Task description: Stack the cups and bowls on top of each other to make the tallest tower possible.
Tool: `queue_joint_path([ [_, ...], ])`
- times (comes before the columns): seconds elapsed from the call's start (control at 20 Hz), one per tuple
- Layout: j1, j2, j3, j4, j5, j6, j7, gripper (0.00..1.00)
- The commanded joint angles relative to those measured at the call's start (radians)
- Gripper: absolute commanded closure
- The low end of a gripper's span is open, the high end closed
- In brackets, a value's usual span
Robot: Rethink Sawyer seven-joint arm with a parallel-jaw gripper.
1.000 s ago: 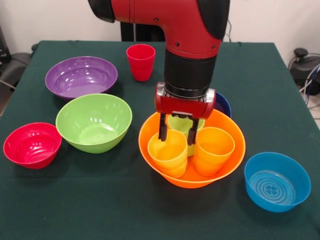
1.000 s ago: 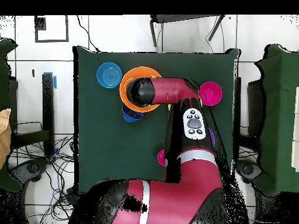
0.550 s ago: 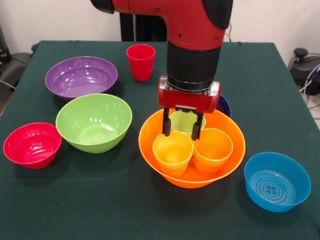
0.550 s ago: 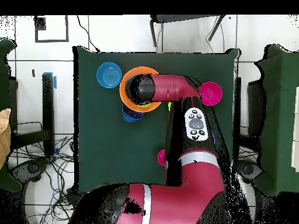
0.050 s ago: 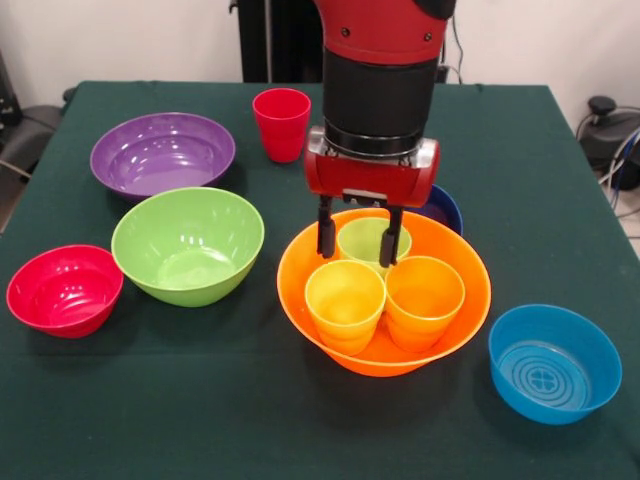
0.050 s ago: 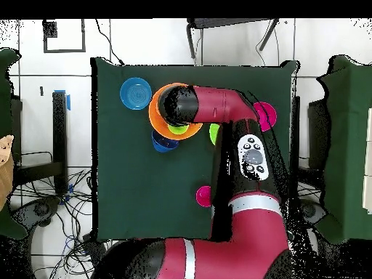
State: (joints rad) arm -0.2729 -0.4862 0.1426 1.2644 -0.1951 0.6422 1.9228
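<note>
The big orange bowl (image 5: 292,292) holds three upright cups: yellow (image 5: 345,300), orange (image 5: 425,293) and light green (image 5: 367,240). My gripper (image 5: 358,245) hangs open just above the bowl's back half, holding nothing. The light green cup shows between its fingers (image 5: 325,232). The red cup (image 5: 281,122) stands alone at the back. Around the bowl sit the purple bowl (image 5: 162,152), lime green bowl (image 5: 187,243), red bowl (image 5: 64,288), light blue bowl (image 5: 553,362) and the dark blue bowl (image 5: 446,209), half hidden behind the orange one. In the overhead view the arm covers most of the orange bowl (image 6: 153,115).
The dark green table (image 5: 200,420) has bare cloth along its front edge. In the overhead view the light blue bowl (image 6: 136,94) lies beside the orange bowl, and the red cup (image 6: 204,195) peeks out next to the arm.
The yellow cup went from tilted to upright in the orange bowl. The gripper then rose and drew back over the light green cup.
</note>
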Motion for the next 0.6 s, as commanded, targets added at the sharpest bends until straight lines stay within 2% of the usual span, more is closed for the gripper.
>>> queue_joint_path([
  [0.05,-0.021,-0.041,0.064,0.103,-0.008,0.101,-0.062,0.0],
  [0.35,-0.021,-0.102,0.034,0.191,-0.024,0.075,-0.04,0.0],
  [0.6,-0.055,-0.196,0.02,0.306,-0.05,0.035,-0.071,0.0],
])
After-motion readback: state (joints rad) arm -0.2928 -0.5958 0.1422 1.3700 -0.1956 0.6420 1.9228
